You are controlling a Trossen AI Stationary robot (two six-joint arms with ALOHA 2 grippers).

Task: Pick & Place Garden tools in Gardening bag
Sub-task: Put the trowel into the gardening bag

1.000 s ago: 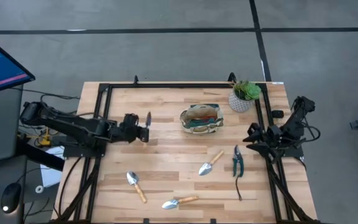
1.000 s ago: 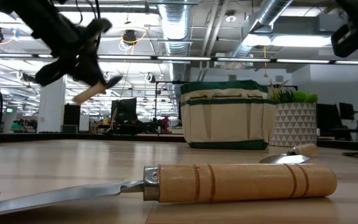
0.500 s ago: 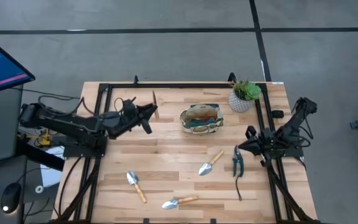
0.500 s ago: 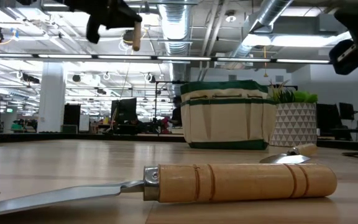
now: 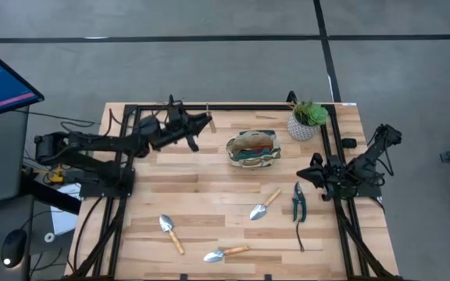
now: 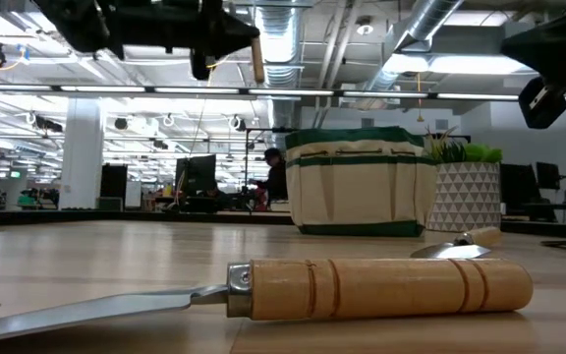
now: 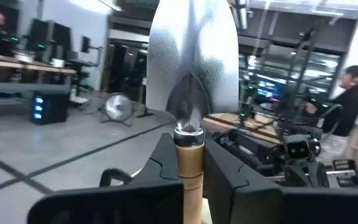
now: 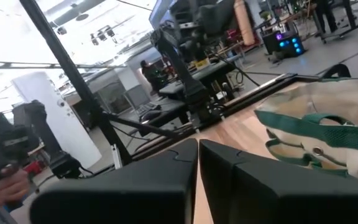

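My left gripper [image 5: 199, 125] is shut on a trowel [image 7: 192, 68] with a silver blade and a light wooden handle. It is high above the table's far left part, left of the gardening bag [image 5: 251, 148]. The beige, green-trimmed bag stands upright on its base and also shows in the low view [image 6: 360, 182]. My right gripper [image 5: 312, 168] is shut and empty at the table's right side, above the dark-handled shears [image 5: 298, 203]. Three more trowels lie flat on the table: one [image 5: 266, 204] beside the shears, one [image 5: 170, 232] near left, one [image 5: 225, 253] at the near edge. My left gripper pinches the trowel's wooden handle [image 7: 188, 163] between its two fingers, just behind the metal neck. The blade [image 7: 192, 68] stands out beyond the fingers. The handle's free end [image 6: 256, 61] hangs below the gripper. The trowel is lifted clear, high above the table.
A green plant in a white pot [image 5: 306, 121] stands at the far right, close to the bag. A black frame [image 5: 225, 107] runs along the table's far and side edges. Bare wood [image 5: 209, 187] lies between the bag and the near trowels. A person [image 7: 353, 106] shows in the room behind.
My left gripper has risen with the trowel. It has gone toward the table's far edge and rightward toward the bag, turning as it went. The trowel's handle end, slanted before, now hangs below the gripper.
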